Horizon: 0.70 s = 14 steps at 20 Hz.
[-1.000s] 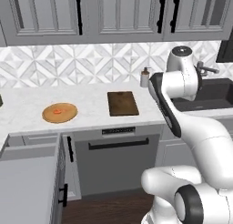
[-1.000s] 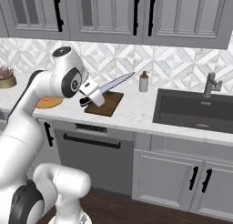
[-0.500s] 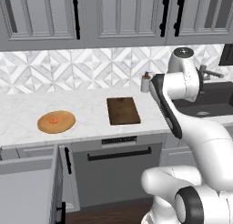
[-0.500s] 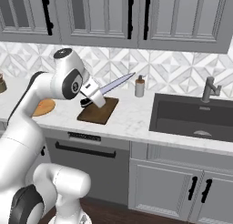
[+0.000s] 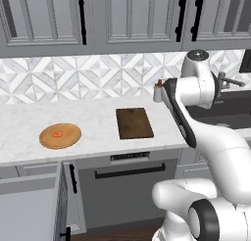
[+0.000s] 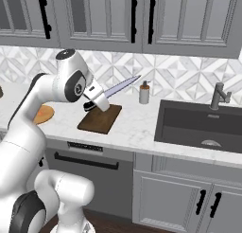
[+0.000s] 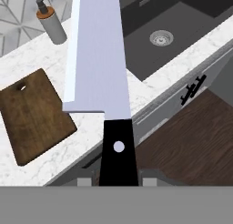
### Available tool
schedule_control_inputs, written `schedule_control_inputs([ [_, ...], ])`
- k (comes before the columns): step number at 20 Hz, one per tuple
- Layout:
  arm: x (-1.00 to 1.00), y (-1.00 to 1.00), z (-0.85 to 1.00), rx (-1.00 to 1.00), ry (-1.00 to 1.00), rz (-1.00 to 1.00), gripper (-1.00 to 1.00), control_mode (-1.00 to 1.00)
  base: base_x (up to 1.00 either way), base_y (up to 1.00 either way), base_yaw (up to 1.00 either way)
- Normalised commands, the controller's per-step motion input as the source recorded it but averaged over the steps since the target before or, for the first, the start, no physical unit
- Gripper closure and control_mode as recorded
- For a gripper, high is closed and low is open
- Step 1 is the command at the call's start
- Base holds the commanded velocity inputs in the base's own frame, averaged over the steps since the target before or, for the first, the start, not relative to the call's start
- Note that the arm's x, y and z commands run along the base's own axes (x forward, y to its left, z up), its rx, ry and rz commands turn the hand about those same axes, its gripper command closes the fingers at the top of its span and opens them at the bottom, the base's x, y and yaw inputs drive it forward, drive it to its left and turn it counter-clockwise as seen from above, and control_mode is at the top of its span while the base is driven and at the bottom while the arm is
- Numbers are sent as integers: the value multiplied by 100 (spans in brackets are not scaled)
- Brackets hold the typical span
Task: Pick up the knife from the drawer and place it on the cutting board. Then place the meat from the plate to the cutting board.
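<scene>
At frame centre, the gripper (image 6: 90, 104) clamps the knife (image 6: 118, 87) by its handle to the right of the cutting board (image 6: 99, 119).

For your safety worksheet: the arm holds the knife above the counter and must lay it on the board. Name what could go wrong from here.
1. The knife sticks out far past the gripper, toward the soap bottle; a swing might knock it over.
2. The cutting board is small and near the counter edge; the knife may land partly off it.
3. The drawer stands open, so the base could bump it.
</scene>
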Motion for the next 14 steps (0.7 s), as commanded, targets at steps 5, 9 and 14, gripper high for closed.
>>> schedule_control_inputs([
  [5,0,0,0,0,0,0,100,100,17,7,0],
  [9,3,9,0,1,0,0,100,-100,0,10,0],
  [14,25,13,-22,13,3,5,100,-100,0,0,0],
])
